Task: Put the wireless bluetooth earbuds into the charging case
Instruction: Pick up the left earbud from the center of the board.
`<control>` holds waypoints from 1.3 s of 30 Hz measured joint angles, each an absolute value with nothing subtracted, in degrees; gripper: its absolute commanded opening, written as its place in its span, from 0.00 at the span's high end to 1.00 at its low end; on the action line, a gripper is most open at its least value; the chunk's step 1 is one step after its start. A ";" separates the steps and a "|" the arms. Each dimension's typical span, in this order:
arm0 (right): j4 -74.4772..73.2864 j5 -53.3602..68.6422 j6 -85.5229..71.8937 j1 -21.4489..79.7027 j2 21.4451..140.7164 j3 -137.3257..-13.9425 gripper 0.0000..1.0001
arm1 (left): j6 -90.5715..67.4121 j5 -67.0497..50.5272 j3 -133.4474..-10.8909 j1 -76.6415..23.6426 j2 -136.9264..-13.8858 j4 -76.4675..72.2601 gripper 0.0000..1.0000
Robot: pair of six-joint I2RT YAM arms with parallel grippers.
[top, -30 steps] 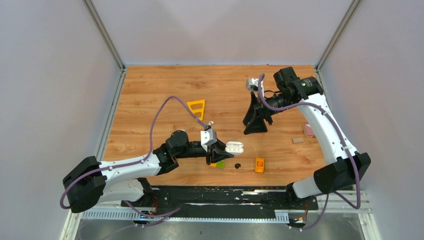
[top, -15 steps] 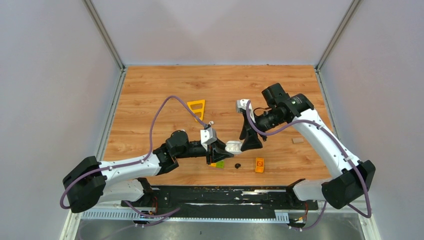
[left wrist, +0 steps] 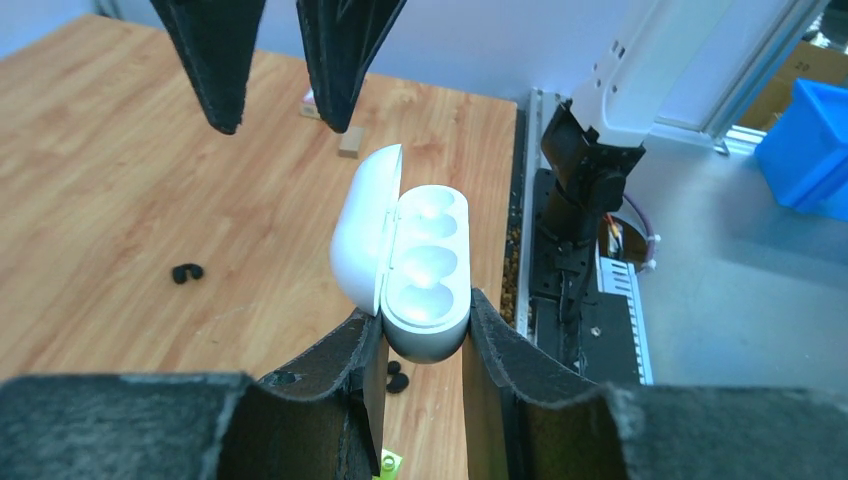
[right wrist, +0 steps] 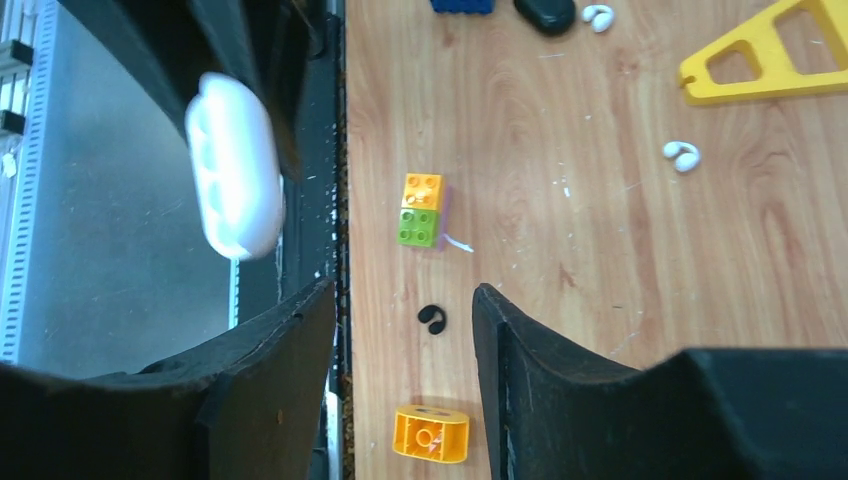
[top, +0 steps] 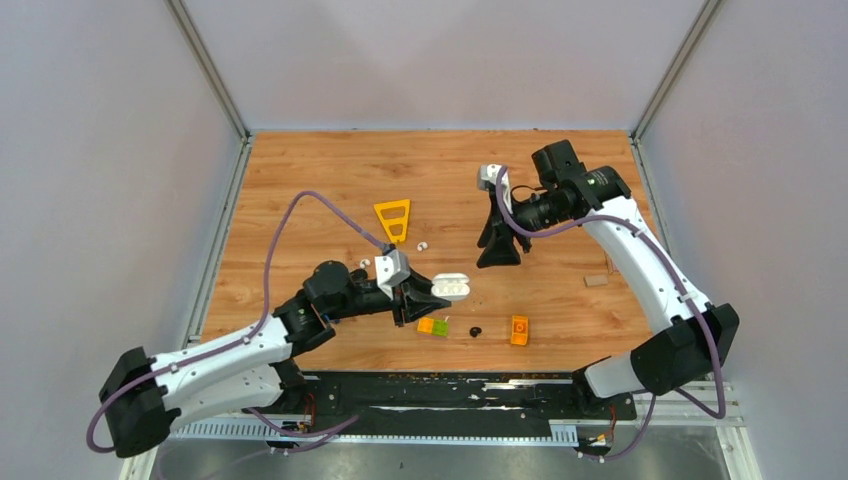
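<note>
The white charging case [left wrist: 425, 265] is held off the table with its lid [left wrist: 358, 235] swung open and both wells bare; my left gripper [left wrist: 420, 318] is shut on its lower end. From above, the charging case [top: 450, 286] juts right of the left gripper [top: 428, 296]. One black earbud [top: 475, 331] lies near the front edge, and two white earbuds [top: 421, 245] [top: 364, 262] lie behind the left wrist. My right gripper [top: 497, 252] hangs open, pointing down, beyond the case. In its own view the right gripper [right wrist: 405, 295] frames the black earbud [right wrist: 432, 318] far below.
An orange brick [top: 519, 330] and an orange-and-green brick [top: 433, 326] sit near the front edge. A yellow triangle [top: 393, 218] lies mid-table, and a small wood block [top: 596, 281] at the right. A second black earbud [left wrist: 187, 272] shows in the left wrist view.
My right gripper reached in to the case half a second ago, then drew back away from it. The left arm has shifted left with the case, uncovering the orange-and-green brick.
</note>
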State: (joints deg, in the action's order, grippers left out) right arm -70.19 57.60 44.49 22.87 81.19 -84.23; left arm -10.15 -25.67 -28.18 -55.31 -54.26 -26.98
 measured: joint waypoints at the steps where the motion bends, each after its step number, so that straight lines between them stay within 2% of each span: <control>1: -69.43 57.76 44.01 22.44 81.67 -84.62 0.49 | -10.09 -25.39 -28.34 -54.87 -52.53 -25.85 1.00; 9: -58.46 55.64 39.51 22.39 86.02 -83.50 0.58 | -9.08 -24.29 -28.51 -46.83 -37.26 -13.45 1.00; 12: -53.32 52.99 38.87 23.11 90.11 -84.29 0.67 | -9.02 -24.10 -28.42 -45.63 -34.44 -10.52 1.00; 17: -48.29 50.39 39.29 23.68 103.72 -91.48 0.68 | -8.62 -23.90 -27.70 -45.54 -32.05 -7.81 1.00; 25: -49.89 46.09 42.17 25.26 127.92 -113.56 0.69 | -8.19 -23.83 -26.61 -45.54 -31.83 -6.90 1.00; 32: -50.89 43.44 43.68 27.24 135.61 -118.58 0.70 | -7.94 -23.83 -26.26 -45.54 -32.21 -6.50 1.00; 39: -50.17 43.40 43.13 28.23 138.12 -120.40 0.70 | -7.49 -23.83 -26.26 -45.54 -32.49 -6.50 1.00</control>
State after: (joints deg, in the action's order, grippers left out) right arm -50.17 43.40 43.13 28.23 138.12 -120.40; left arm -7.49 -23.83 -26.26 -45.54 -32.49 -6.50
